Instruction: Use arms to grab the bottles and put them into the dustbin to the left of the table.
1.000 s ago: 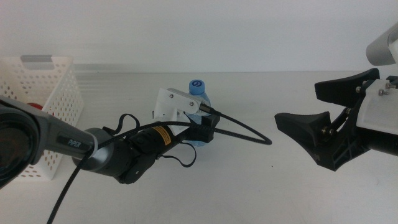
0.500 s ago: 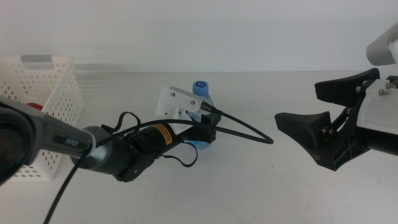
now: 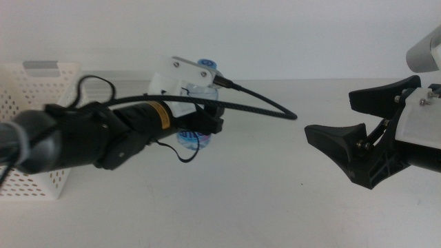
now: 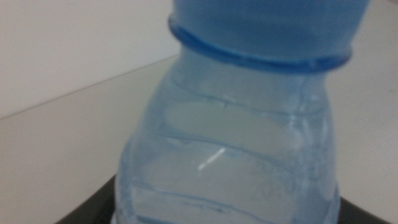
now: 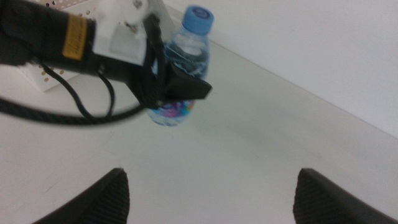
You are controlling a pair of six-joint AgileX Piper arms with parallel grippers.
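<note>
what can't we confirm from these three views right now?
- Dustbin contents: middle view, the left arm and the picture's left edge cover most of it.
- Left gripper jaws on the water bottle: left wrist view is filled by the blurred bottle; only dark jaw edges show.
- Bottle label: too small and blurred.
- Right gripper waits open at the right; its arm is cut off.

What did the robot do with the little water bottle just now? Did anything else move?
The left gripper, shut on the water bottle, has lifted it off the table and tilted it; a second ago it stood upright. The arm has risen and swung back toward the white basket. The right gripper stayed where it was, open and waiting at the right. The basket did not move.
</note>
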